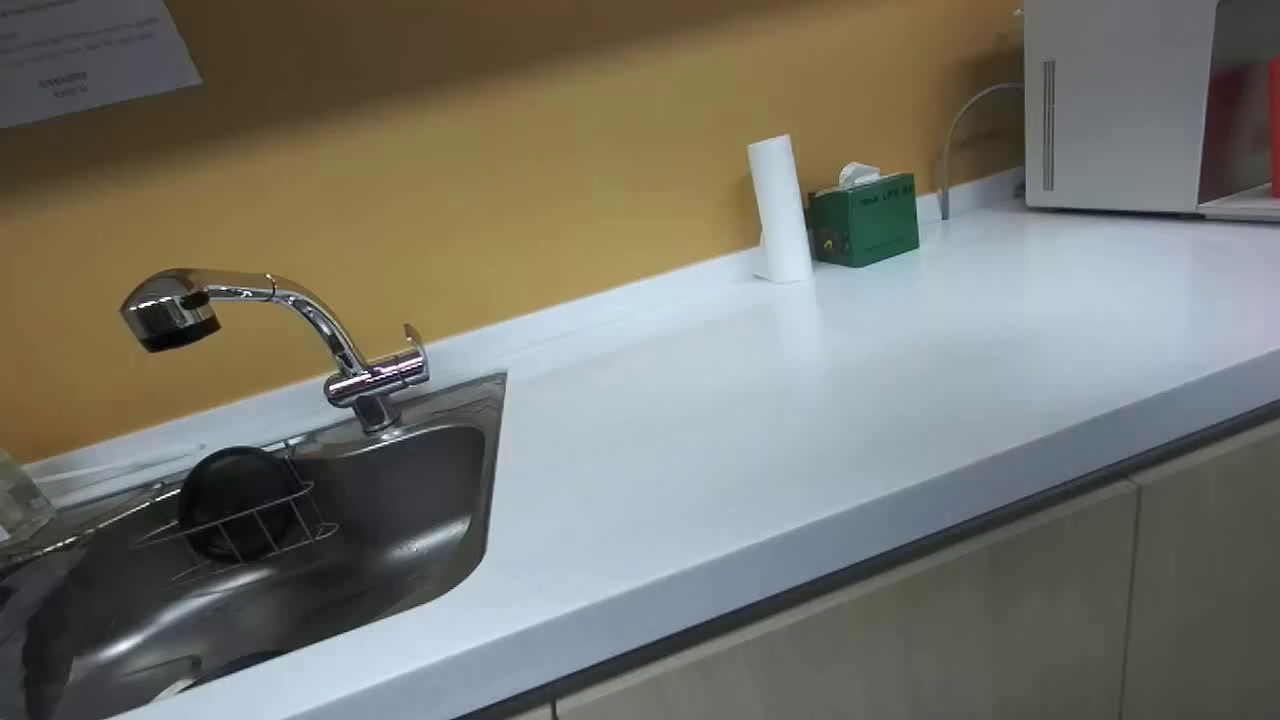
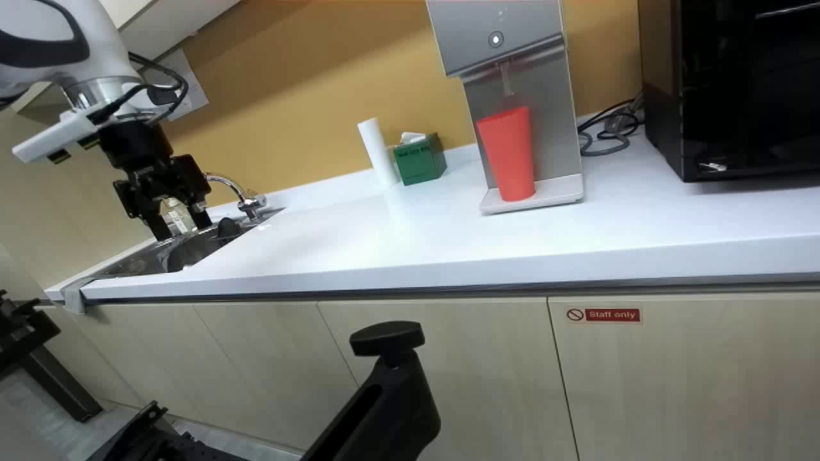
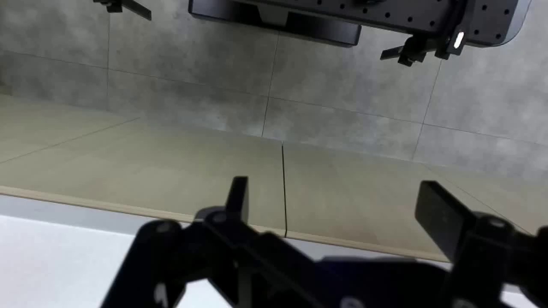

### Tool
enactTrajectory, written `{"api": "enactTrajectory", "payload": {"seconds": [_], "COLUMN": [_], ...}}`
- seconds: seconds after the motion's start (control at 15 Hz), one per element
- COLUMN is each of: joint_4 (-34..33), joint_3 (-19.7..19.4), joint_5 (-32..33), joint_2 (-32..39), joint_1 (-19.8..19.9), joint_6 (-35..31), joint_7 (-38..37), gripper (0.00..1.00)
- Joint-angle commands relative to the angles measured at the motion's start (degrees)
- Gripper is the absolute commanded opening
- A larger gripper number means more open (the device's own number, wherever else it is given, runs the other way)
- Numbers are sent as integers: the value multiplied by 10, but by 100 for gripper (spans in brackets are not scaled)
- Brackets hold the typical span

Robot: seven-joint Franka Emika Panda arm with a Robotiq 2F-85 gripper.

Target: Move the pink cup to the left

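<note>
The pink cup [image 2: 510, 153] is plain and pinkish-red. It stands on the tray of a grey dispenser, under its spout, in an exterior view. A red sliver of the cup [image 1: 1275, 125] shows at the right edge in an exterior view; the rest is cut off. My gripper [image 2: 182, 225] hangs in the air by the sink, far from the cup, fingers pointing down. In the wrist view my gripper [image 3: 335, 184] has its fingers wide apart with nothing between them. The cup is out of the wrist view.
The dispenser [image 2: 554, 121] stands behind and around the cup. A white cylinder [image 2: 378, 153] and a green tissue box [image 2: 420, 160] stand by the wall. The sink [image 1: 440, 480] has a faucet [image 1: 375, 375]. A black appliance [image 2: 743, 96] stands beyond the dispenser on the white counter [image 2: 384, 240].
</note>
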State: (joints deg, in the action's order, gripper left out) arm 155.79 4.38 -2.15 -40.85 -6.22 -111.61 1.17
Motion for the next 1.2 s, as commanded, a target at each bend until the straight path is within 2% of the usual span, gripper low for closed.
{"api": "enactTrajectory", "payload": {"seconds": [0.0, 0.67, 0.87, 1.13], "joint_4": [-1, -1, 6, 6], "joint_3": [0, 0, 12, 10], "joint_5": [0, 0, 24, 70], "joint_2": [0, 0, -2, 8], "joint_1": [-1, -1, 40, 98], "joint_6": [1, 1, -50, -131], "joint_7": [0, 0, -64, -111], "gripper": [100, 100, 100, 100]}}
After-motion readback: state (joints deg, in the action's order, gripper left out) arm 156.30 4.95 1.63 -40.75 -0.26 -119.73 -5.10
